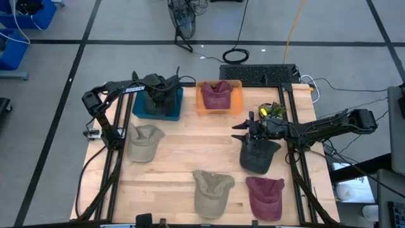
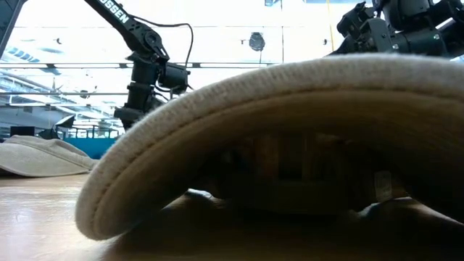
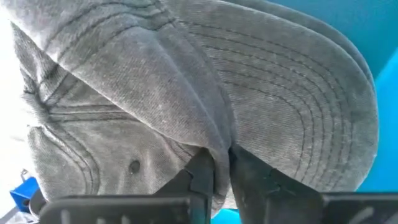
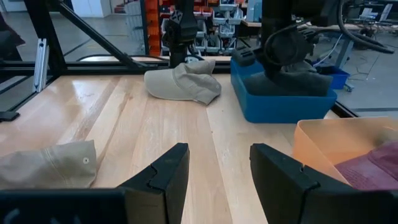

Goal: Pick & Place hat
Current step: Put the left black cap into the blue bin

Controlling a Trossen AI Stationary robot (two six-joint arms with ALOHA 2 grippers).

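Note:
A dark grey hat sits in the blue bin at the table's far left, and my left gripper is shut on it from above. The right wrist view shows this hat bulging above the bin's rim. My right gripper is open and hovers over bare wood near the table's right side. Another dark hat lies flat just on its near side. A maroon hat rests in the orange bin. My left gripper pinches a raised fold of the grey hat's crown, just beside the stitched brim, between its two fingers. It comes from above, pointing down into the blue bin. The hat rests in the bin under the fingers.
A beige hat lies on the table's left side. Another beige hat and a maroon hat lie at the near edge. In the low view the near beige hat's brim hides most of the table. Bare wood lies mid-table.

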